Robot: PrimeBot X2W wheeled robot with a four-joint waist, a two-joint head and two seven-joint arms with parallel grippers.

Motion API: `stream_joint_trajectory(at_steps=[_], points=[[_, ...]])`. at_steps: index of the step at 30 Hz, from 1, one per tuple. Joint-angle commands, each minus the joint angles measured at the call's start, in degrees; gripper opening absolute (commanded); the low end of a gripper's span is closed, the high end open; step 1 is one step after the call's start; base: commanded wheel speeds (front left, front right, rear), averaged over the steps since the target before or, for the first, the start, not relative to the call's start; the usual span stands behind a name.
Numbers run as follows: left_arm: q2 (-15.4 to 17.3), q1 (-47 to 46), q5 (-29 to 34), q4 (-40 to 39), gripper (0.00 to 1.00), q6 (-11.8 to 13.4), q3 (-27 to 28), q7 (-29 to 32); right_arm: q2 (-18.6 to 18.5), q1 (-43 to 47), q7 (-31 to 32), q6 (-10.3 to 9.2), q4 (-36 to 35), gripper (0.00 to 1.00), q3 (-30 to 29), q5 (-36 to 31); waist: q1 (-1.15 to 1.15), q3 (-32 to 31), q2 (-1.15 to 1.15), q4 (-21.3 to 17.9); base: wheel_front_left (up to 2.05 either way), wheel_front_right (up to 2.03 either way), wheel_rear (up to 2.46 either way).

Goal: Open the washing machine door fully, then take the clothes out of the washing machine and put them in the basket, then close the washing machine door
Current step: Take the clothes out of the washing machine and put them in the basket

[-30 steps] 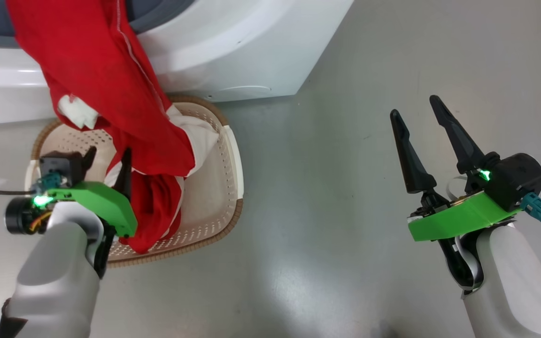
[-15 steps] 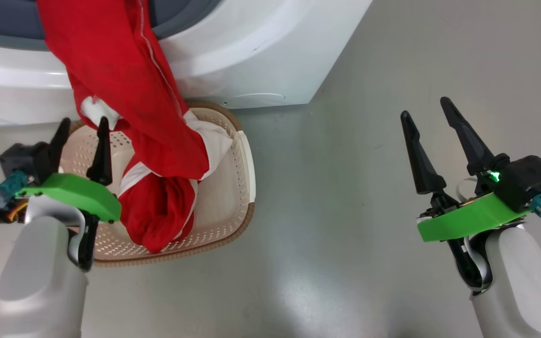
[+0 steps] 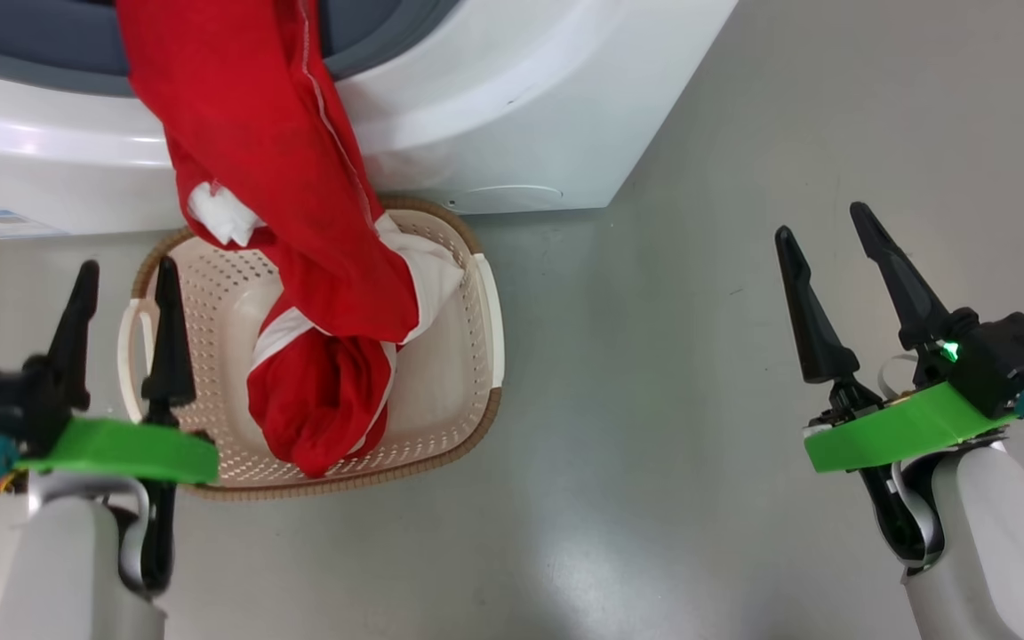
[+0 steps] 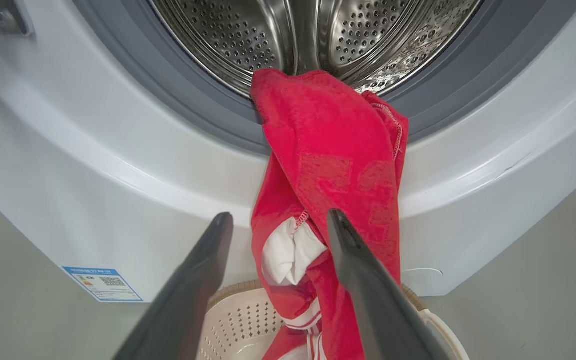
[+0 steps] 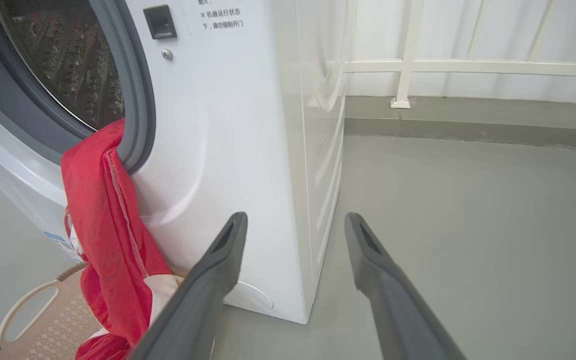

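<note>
Hanging from the washing machine (image 3: 494, 116), the clothes (image 3: 281, 178) trail into the basket (image 3: 441, 382).

**Grey floor, white railing at the far edge**

The floor (image 3: 699, 373) is smooth and grey, slightly glossy, and a soft patch of light (image 3: 565, 551) shines off it in the head view. In the right wrist view a low grey kerb (image 5: 468, 127) runs along the floor's far edge. A white railing (image 5: 468, 66) stands on it, with one post's square foot (image 5: 400, 103) planted on the kerb's top. Thin white bars rise above the rail, some of them slanted. Behind the bars the surface is pale and plain.
</note>
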Motion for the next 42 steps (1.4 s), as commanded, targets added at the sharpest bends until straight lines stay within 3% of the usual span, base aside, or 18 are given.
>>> stream_joint_trajectory(at_steps=[1, 11, 21, 30, 42], points=[[1.14, 2.2, 0.71, -2.74, 1.0, -0.18, 2.2, -0.46, -0.27, 1.46, -0.27, 0.09, -1.4, 1.0, 0.8, -0.37, 0.0, -0.2, 0.0, 0.16, 0.0, 0.0, 0.0], [-0.76, 11.06, 2.6, -13.74, 1.0, -0.18, 4.75, -0.46, -0.33, 1.77, -0.27, 0.09, -1.35, 1.0, 0.9, -0.25, 0.0, -0.65, 0.0, 0.14, 0.0, 0.0, 0.0], [-1.52, 12.71, 2.61, -15.71, 1.0, -0.18, 4.76, -0.46, -0.43, 1.79, -0.27, 0.09, -1.19, 1.0, 1.25, -0.19, 0.0, -0.96, 0.0, 0.12, 0.0, 0.0, 0.0], [-0.49, 8.41, -0.41, -10.5, 1.0, -0.18, 1.6, -0.46, -0.4, 1.66, -0.27, 0.09, -1.13, 1.0, 1.57, -0.29, 0.0, -0.77, 0.0, 0.15, 0.0, 0.0, 0.0], [4.35, -6.47, -6.64, 1.64, 1.0, -0.18, -5.73, -0.46, 0.18, 0.9, -0.27, 0.09, -1.07, 1.0, 2.57, -0.31, 0.0, 0.71, 0.0, -0.66, 0.0, 0.0, 0.0]])
